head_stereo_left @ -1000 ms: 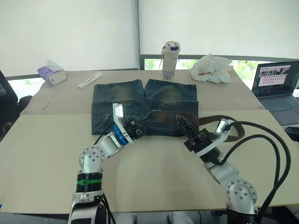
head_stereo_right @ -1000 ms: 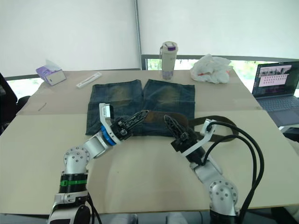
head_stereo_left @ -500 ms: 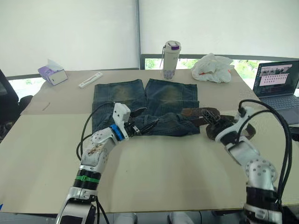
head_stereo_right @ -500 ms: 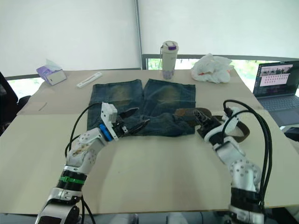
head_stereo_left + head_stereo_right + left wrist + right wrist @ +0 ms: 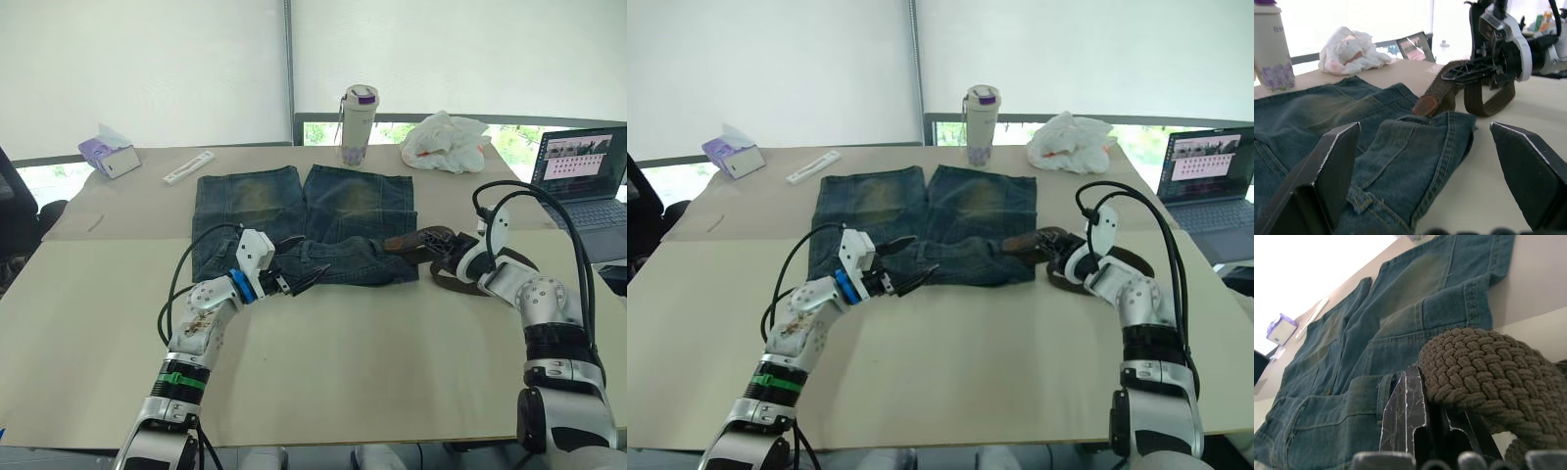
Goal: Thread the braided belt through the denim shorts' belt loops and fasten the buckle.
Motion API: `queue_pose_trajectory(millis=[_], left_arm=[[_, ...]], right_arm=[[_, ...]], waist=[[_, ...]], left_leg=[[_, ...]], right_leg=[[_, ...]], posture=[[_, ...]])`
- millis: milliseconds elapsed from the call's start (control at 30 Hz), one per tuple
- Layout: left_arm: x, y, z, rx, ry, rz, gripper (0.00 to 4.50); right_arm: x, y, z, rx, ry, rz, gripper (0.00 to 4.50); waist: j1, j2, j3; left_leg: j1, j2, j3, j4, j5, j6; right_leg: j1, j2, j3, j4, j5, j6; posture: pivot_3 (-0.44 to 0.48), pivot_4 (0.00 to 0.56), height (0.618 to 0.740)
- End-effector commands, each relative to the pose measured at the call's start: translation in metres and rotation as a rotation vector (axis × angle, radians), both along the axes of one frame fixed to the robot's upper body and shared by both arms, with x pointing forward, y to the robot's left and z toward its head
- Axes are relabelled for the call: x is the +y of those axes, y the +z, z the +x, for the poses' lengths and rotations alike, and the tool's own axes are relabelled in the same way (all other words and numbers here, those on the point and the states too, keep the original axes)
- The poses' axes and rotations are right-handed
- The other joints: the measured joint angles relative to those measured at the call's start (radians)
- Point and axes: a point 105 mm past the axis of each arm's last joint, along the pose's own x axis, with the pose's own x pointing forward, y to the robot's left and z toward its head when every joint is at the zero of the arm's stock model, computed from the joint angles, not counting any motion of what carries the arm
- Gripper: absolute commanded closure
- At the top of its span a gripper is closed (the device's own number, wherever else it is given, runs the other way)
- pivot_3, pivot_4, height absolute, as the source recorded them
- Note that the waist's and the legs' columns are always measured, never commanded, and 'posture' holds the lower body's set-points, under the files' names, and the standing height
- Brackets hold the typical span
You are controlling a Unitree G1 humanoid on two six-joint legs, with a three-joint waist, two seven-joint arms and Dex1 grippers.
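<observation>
The denim shorts (image 5: 304, 211) lie flat on the table, waistband toward me and bunched at its right end (image 5: 1415, 147). A belt loop (image 5: 1376, 156) shows on that fold. My left gripper (image 5: 307, 258) stands wide open at the waistband's near edge, its fingers (image 5: 1337, 166) on either side of the fold and holding nothing. My right gripper (image 5: 443, 245) is shut on the braided belt (image 5: 1484, 367), just right of the shorts. The belt's brown tip (image 5: 1425, 104) rests on the waistband corner, and the rest coils on the table (image 5: 475, 279). The buckle is hidden.
Behind the shorts stand a bottle (image 5: 358, 125) and a crumpled white bag (image 5: 446, 142). A laptop (image 5: 578, 176) sits at the far right. A tissue box (image 5: 110, 155) and a white flat strip (image 5: 188, 168) lie at the far left.
My left gripper has opened and drawn back a little along the waistband. My right gripper has swung right with the belt, from the middle of the waistband to beyond the shorts' right edge.
</observation>
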Motion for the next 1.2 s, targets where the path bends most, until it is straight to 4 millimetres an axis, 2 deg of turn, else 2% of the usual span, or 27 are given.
queue_pose_trajectory(millis=[33,167,333,567,733,867,1133,1200], left_arm=[[0.01,0.013,-0.001,-0.037,-0.007,0.021,0.02],[0.019,0.014,0.004,-0.034,0.01,0.051,0.02],[0.022,0.015,0.005,-0.033,0.003,0.06,0.02],[0.019,0.014,0.007,-0.037,-0.003,0.067,0.02],[0.015,0.013,0.006,-0.038,-0.008,0.063,0.02],[0.015,0.011,0.005,-0.038,-0.003,0.064,0.02],[0.014,0.009,0.005,-0.036,-0.004,0.076,0.02],[0.014,0.009,0.005,-0.037,-0.007,0.081,0.02]], right_arm=[[0.006,0.012,0.003,-0.038,0.054,0.022,4.5],[0.011,0.004,0.006,0.0,0.066,0.027,4.5],[0.022,-0.008,0.008,0.079,0.096,0.076,4.5],[0.036,-0.013,0.008,0.185,0.118,0.283,4.5],[0.036,-0.001,0.015,0.184,0.075,0.507,4.5],[0.034,0.013,0.009,0.14,0.125,0.635,4.5],[0.05,0.007,-0.016,0.17,0.298,0.47,4.5],[0.051,0.011,-0.022,0.158,0.335,0.464,4.5]], waist=[[0.0,0.0,0.0],[0.0,0.0,0.0],[0.0,0.0,0.0],[-0.015,0.0,0.0],[-0.026,0.001,0.0],[-0.023,0.001,0.001],[-0.024,0.001,0.001],[-0.024,0.001,0.001]], left_leg=[[0.0,0.0,0.0,0.0,0.0,0.0],[0.0,0.0,-0.002,0.0,0.0,0.0],[0.0,0.001,-0.003,0.0,0.0,0.0],[0.001,0.004,-0.003,-0.001,0.0,0.0],[0.001,0.005,-0.003,-0.001,0.0,0.0],[0.001,0.005,-0.003,-0.001,0.0,0.0],[0.0,0.004,-0.003,-0.001,0.0,0.0],[0.0,0.005,-0.003,-0.001,0.0,0.0]], right_leg=[[0.0,0.0,0.0,0.0,0.0,0.0],[0.0,0.0,0.0,0.0,0.0,0.0],[0.0,-0.001,0.0,0.0,0.0,0.0],[0.0,0.0,0.0,0.001,0.0,-0.001],[0.0,0.001,0.001,0.001,0.001,-0.001],[0.0,0.001,0.001,0.001,0.001,-0.001],[0.0,0.0,0.0,0.001,0.001,-0.001],[0.0,0.001,0.0,0.001,0.001,-0.001]], posture=[[0.0,0.15,0.74],[0.0,0.15,0.74],[0.0,0.15,0.74],[0.0,0.15,0.74],[0.0,0.15,0.74],[0.0,0.15,0.74],[0.0,0.15,0.74],[0.0,0.15,0.74]])
